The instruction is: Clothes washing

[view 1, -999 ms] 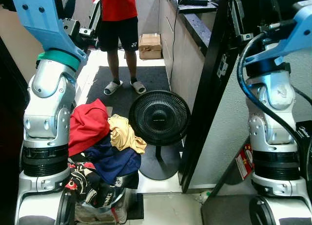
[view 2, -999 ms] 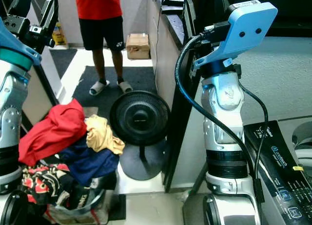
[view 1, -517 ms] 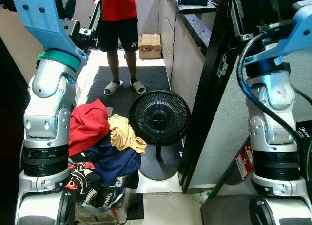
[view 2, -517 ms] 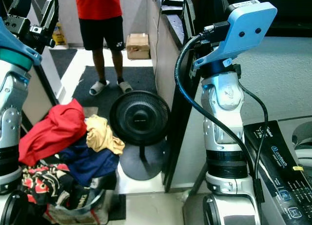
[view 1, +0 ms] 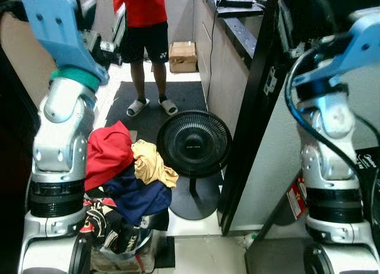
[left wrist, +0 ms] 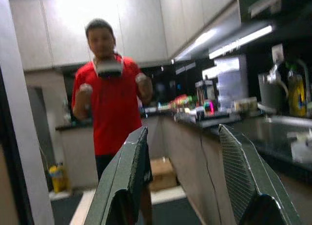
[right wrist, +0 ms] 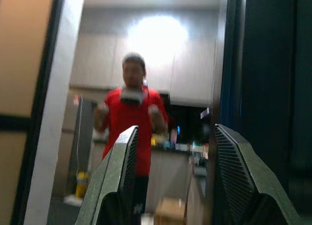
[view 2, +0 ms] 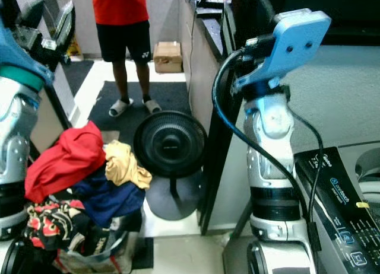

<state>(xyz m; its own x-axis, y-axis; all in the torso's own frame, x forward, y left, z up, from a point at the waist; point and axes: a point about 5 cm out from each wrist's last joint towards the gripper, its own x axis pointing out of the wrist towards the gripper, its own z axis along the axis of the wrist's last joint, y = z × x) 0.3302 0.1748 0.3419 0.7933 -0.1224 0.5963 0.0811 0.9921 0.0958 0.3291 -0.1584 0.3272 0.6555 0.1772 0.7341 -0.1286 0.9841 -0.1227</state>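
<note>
A heap of clothes fills a basket (view 1: pixel 122 253) on the floor at my lower left: a red garment (view 1: pixel 107 152) on top, a tan one (view 1: pixel 151 164), a navy one (view 1: pixel 139 197) and a black patterned one (view 1: pixel 104 223). A washing machine's control panel (view 2: pixel 347 217) shows at the lower right. My left gripper (view 2: pixel 47 19) is raised high at the upper left, open and holding nothing, its fingers (left wrist: pixel 124 186) apart. My right gripper (right wrist: pixel 170 186) is also raised and open with nothing between its fingers (right wrist: pixel 239 181). Both wrist views look down the room at a person.
A black floor fan (view 1: pixel 193 145) stands on its round base right beside the clothes. A dark door edge (view 1: pixel 252 108) runs past it on the right. A person (view 1: pixel 142 31) in a red shirt stands on a dark mat (view 1: pixel 178 99), near a cardboard box (view 1: pixel 182 56) and a counter (view 1: pixel 234 19).
Both raised arms have shifted slightly and look blurred now, the left one a little to the right. The clothes, fan and person stay where they were.
</note>
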